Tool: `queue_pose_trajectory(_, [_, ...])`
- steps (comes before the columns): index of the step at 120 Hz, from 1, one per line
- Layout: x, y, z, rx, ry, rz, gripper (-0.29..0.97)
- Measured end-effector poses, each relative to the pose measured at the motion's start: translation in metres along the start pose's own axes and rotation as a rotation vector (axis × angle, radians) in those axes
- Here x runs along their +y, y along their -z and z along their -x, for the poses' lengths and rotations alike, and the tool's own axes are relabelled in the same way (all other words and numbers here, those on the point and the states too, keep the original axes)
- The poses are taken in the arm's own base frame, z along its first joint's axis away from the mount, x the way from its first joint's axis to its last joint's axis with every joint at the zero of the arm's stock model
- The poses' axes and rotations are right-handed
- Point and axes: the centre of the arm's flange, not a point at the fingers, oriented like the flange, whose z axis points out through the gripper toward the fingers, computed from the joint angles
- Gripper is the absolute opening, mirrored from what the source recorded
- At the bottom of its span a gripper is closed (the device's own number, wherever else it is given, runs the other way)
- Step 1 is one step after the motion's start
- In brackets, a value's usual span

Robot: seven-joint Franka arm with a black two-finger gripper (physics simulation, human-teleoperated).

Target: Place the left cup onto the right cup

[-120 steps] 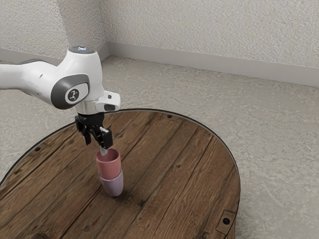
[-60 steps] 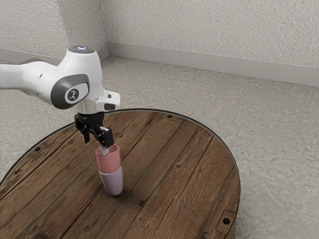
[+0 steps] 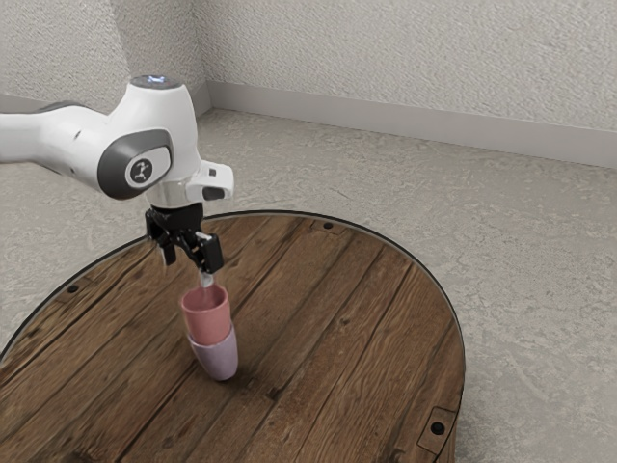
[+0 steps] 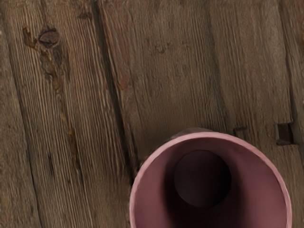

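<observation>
As the cups stand: pink cup (image 3: 205, 311) sits nested upright in the lilac cup (image 3: 216, 359) on the worktop (image 3: 347, 318); the placing looks done.
Left to do: let go, if not yet, and lift clear.
Arm (image 3: 77, 154): reaches in above the lilac cup, wrist pointing down.
Gripper (image 3: 199, 274): over the lilac cup, at the pink rim; spread or pinching, I cannot tell.

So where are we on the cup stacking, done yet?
Stacking looks done: the pink cup sits upright, nested in the lavender cup on the wooden table. In hand: the gripper is at the pink cup's rim; I can't tell whether it has let go. Left: a clear release and backing the arm away.
</observation>
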Motion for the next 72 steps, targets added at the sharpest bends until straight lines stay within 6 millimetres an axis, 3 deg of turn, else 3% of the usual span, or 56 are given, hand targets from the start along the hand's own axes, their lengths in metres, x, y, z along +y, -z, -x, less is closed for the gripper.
queue_pose_trajectory(34, [0.003,0.046,-0.029,0.010,0.003,0.012,0.68])
queue_pose_trajectory(53, [0.001,0.089,-0.047,0.019,0.016,0.034,0.68])
queue_pose_trajectory(72, [0.001,0.131,-0.048,0.032,0.023,0.062,0.68])
